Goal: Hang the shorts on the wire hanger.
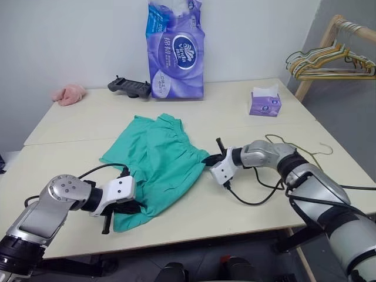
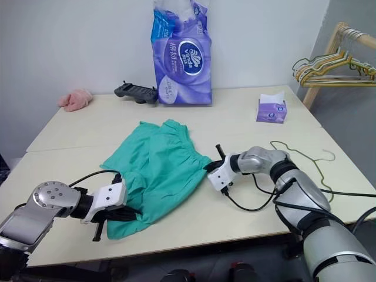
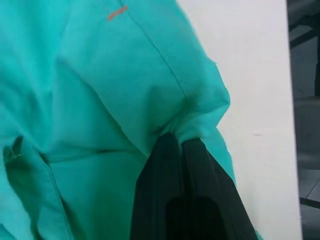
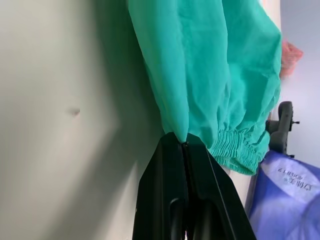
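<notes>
Shorts (image 1: 155, 161) lie spread mid-surface, left claw (image 1: 124, 207) pinching the hem toward the front edge, right claw (image 1: 210, 158) pinching the waistband side. Lift both evenly, keep cloth taut, swing it up and toward the back to shake it out.

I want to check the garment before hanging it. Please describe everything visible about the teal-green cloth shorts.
The teal-green cloth shorts are soft, thin fabric with a gathered elastic waistband and stitched seams. They lie crumpled and spread on the pale table, not yet on any hanger. The left gripper is shut on a fold at their near corner; the right gripper is shut on the edge beside the waistband.
</notes>
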Available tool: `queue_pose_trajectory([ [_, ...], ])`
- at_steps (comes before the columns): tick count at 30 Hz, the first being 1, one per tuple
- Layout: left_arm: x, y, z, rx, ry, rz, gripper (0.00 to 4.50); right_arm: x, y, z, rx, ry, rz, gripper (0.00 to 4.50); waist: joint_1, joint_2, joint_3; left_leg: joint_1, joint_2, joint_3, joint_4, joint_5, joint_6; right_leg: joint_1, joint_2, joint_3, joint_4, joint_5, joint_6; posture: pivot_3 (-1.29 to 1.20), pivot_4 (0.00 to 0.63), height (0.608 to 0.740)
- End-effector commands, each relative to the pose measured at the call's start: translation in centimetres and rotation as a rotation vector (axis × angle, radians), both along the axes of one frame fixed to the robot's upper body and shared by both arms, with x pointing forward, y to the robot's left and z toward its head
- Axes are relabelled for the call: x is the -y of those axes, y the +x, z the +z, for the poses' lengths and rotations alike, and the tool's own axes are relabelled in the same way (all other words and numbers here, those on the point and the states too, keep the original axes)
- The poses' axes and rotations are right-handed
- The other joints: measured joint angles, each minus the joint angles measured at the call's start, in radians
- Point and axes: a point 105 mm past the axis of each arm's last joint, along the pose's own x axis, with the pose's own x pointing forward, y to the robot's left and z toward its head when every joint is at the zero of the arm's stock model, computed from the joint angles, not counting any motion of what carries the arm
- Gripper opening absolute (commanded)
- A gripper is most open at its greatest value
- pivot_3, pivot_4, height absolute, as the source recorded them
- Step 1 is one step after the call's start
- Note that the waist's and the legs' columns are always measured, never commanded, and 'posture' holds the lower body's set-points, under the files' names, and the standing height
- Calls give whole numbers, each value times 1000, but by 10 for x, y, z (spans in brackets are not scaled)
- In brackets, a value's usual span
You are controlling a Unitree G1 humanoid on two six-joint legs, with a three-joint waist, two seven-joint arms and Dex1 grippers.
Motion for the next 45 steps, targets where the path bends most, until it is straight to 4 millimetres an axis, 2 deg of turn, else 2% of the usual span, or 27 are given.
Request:
queue_pose_trajectory([
  [1,10,20,10,129,-30,7,0,15,-5,17,-12,53,15,16,0,0,0,0,0,0,0,0,0,0,0,0,0,0,0,143,70,740],
  [5,31,35,9,289,-63,-22,0,57,-16,14,-77,41,-61,16,5,0,1,-1,-1,0,1,0,0,2,-3,-1,-2,0,0,140,72,740],
  [7,42,30,6,300,-89,-53,0,79,-30,10,-119,8,-95,16,6,-1,1,-1,-2,0,1,0,0,2,-6,-1,-3,0,0,129,71,740],
  [9,51,16,3,248,-116,-99,0,97,-50,7,-185,-32,-122,16,5,-1,1,-2,-2,1,1,0,1,1,-9,0,-3,0,1,118,69,740],
  [10,55,3,2,177,-132,-137,0,104,-64,6,-238,-61,-132,16,3,-1,1,-2,-2,1,1,-1,2,1,-10,-1,-3,0,1,110,68,740],
  [13,62,-38,10,-84,-188,-258,0,121,-118,7,-457,-211,-142,16,-1,4,4,-2,-1,1,1,-3,5,1,-9,0,-2,-1,2,95,65,740],
  [15,64,-48,25,-198,-225,-293,0,118,-143,16,-587,-239,-155,16,-1,6,6,-2,-1,1,1,-3,6,2,-9,-1,-2,-2,3,95,65,740],
  [18,62,-52,46,-323,-238,-329,0,103,-163,35,-742,-205,-183,16,-1,5,12,7,3,0,1,-4,7,15,-4,-4,-7,-6,6,90,55,740],
  [21,53,-54,57,-428,-200,-362,0,81,-167,48,-798,-144,-164,16,-1,1,15,10,8,0,2,-5,7,17,5,-5,-8,-8,4,83,54,740],
  [23,49,-38,50,-424,-170,-338,0,69,-149,47,-867,-64,-218,16,-3,1,14,9,11,0,1,-5,7,16,7,-5,-12,-7,4,80,53,740],
  [24,49,-10,43,-340,-159,-317,0,65,-128,42,-872,-32,-250,16,-3,1,14,10,11,0,1,-6,7,17,7,-5,-13,-7,3,89,32,740],
  [25,54,27,36,-236,-143,-267,0,62,-99,37,-854,4,-307,16,0,2,8,9,11,0,1,-6,7,17,8,-5,-14,-6,2,94,14,740],
  [27,66,81,29,-84,-106,-178,0,60,-53,30,-792,36,-399,16,12,0,4,9,10,4,5,-5,6,20,12,-9,-16,-2,-1,101,8,740],
  [28,75,149,40,211,-45,83,0,65,13,40,-556,146,-593,16,20,-3,2,7,9,3,4,-4,3,21,12,-10,-19,2,-3,108,0,740],
  [29,69,209,83,603,86,363,0,79,79,83,-122,275,-840,16,24,-9,4,9,7,3,6,-1,0,23,13,-11,-20,6,-6,111,0,740],
  [30,62,238,154,1004,158,566,0,95,112,153,411,328,-945,16,27,-17,11,7,7,2,6,1,-4,20,13,-11,-21,9,-8,109,0,740],
  [31,55,240,227,1331,182,697,0,104,113,228,772,447,-959,16,28,-24,17,0,12,-1,5,8,-16,8,9,-6,-18,13,-8,98,0,740],
  [32,51,234,268,1502,182,756,0,110,105,270,962,521,-952,16,30,-29,17,-24,10,-2,6,16,-31,-19,3,-3,-13,22,-8,98,0,740],
  [33,54,223,308,1611,94,789,0,110,97,299,1002,617,-938,16,28,-30,15,-64,10,-1,14,20,-37,-60,3,-1,-6,30,-8,93,0,740],
  [34,61,212,339,1718,43,774,0,104,90,317,1014,676,-882,16,27,-31,13,-84,11,4,16,19,-38,-84,3,1,0,29,-8,96,0,740],
  [36,74,197,371,1840,-17,711,0,92,79,335,1053,732,-780,16,17,-30,-15,-90,17,17,17,19,-38,-88,2,0,1,25,-15,98,0,740],
  [37,77,194,375,1862,-19,693,0,89,77,337,1067,738,-756,16,6,-27,-25,-84,17,18,15,19,-38,-85,3,0,2,24,-15,98,0,740],
  [39,83,189,377,1899,-51,613,0,88,74,333,1052,791,-714,16,-2,-16,-36,-60,16,19,11,18,-37,-60,2,0,-2,23,-14,82,0,740],
  [40,84,194,364,1856,-52,572,0,83,76,321,1009,788,-683,16,-5,-11,-40,-47,15,20,-1,15,-30,-50,1,2,-9,21,-12,74,7,740],
  [41,87,203,340,1772,-12,502,0,77,79,303,943,768,-650,16,-10,-11,-40,-38,13,22,-10,0,-8,-38,-1,3,-25,6,-1,77,17,740],
  [42,85,213,309,1647,10,458,0,70,84,280,849,720,-625,16,-17,-11,-40,-38,10,26,-15,-10,-3,-36,-4,4,-31,-8,6,73,13,740],
  [45,70,225,236,1375,16,396,0,61,89,217,604,588,-578,16,-47,-8,-37,-42,8,28,2,-11,-3,-39,-7,2,-19,-10,6,69,40,740],
])
